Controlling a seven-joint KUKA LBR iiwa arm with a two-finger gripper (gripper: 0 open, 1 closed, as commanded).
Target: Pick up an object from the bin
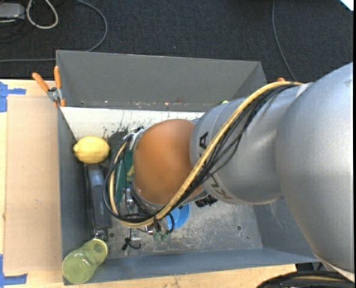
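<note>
My gripper (128, 207) hangs low over the left half of the bin, mostly hidden under the arm's orange cover. Just to its left, a long dark grey tool (96, 198) lies along the left wall. A yellow lemon (92, 150) rests at the far left, beyond the tool's end. A translucent green cup (84, 261) lies on its side in the near left corner. A blue flat thing (179, 216) peeks out from under the arm, right of the gripper.
The arm and its cables cover the middle and right of the bin. A small dark bit (130, 242) lies on the floor near the front wall. The grey floor shows at the front right.
</note>
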